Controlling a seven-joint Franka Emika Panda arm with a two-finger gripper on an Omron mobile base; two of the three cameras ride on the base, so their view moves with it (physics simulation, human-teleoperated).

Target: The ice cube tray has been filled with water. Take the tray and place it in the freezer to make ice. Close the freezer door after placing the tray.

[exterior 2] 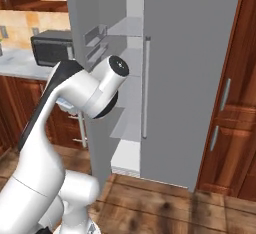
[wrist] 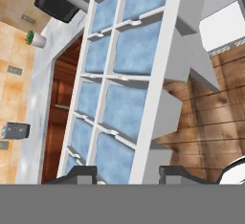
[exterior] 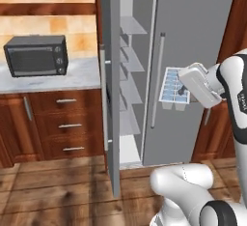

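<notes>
The end effector (exterior: 182, 91) is gripping the ice cube tray (exterior: 172, 89) by one end, holding it aloft before the plain grey door, right of the open freezer (exterior: 130, 75). Pale water (wrist: 122, 110) is filling its cells. No writing is legible except the arm's FRANKA logo, partly cut off.

Arm rises from 5 o'clock in left base view, elbow high, forearm reaching toward 9 o'clock. Gripper (exterior: 182, 91) at wrist end, pointing down-left, jaws closed on ice cube tray (exterior: 172, 86). Hand view: finger tips (wrist: 81, 173) flank tray edge at 6 o'clock.
</notes>
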